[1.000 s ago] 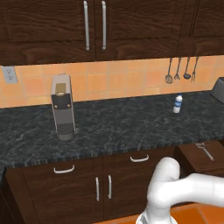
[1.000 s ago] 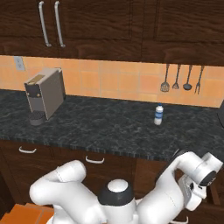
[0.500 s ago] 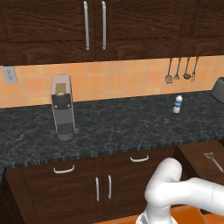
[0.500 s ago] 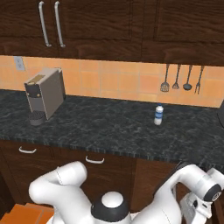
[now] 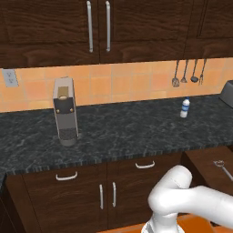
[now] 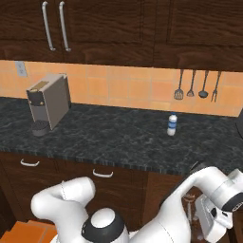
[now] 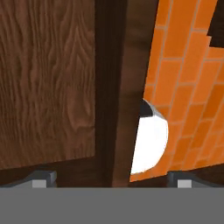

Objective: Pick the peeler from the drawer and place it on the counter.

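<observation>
Silvery peeler lies in the open drawer, not picked up yet. Nothing is on the counter from it. The gripper is open and empty.

The counter carries few obstacles. A coffee machine stands toward its left end, and a small white bottle stands toward its right, well apart from the machine. The stretch of worktop between them is bare and offers free passage. Hanging utensils occupy the tiled wall above the bottle. The drawer projects open below the counter's right end; the peeler lies inside. In the hand view, wood panels stand close ahead of the gripper.
</observation>
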### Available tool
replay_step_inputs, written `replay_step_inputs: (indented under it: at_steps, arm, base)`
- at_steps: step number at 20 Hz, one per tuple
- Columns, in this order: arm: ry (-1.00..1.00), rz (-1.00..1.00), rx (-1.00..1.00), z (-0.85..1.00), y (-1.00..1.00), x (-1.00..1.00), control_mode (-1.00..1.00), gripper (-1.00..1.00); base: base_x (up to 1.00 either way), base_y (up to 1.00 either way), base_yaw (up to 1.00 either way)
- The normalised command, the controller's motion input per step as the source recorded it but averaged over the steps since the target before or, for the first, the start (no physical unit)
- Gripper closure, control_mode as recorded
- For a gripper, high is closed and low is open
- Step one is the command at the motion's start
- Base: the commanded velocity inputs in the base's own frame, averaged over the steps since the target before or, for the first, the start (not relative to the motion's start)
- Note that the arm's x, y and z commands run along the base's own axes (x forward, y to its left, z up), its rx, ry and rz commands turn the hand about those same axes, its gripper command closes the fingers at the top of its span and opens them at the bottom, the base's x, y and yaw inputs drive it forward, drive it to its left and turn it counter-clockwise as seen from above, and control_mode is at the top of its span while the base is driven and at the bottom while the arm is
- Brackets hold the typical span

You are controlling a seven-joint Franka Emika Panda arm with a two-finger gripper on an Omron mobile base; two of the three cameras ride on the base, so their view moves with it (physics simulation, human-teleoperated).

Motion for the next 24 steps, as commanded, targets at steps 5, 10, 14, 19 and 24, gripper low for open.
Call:
replay_step_inputs:
  at_steps: [5,10,14,19,24]
  arm:
    - [0.0,0.38,0.0,0.02,0.09,1.0,-1.0,-1.0]
    - [-0.04,0.39,0.02,-0.39,-0.08,0.55,-1.0,-1.0]
    - [-0.04,0.07,0.0,-0.35,0.02,0.15,-1.0,-1.0]
    - [-0.16,0.14,-0.01,-0.27,0.03,0.31,-1.0,-1.0]
    - [-0.02,0.14,-0.06,-0.52,0.0,0.22,-1.0,-1.0]
  base:
    - [0.0,0.0,0.0]
    - [0.0,0.0,0.0]
    - [0.0,0.0,0.0]
    - [0.0,0.0,0.0]
    - [0.0,0.0,0.0]
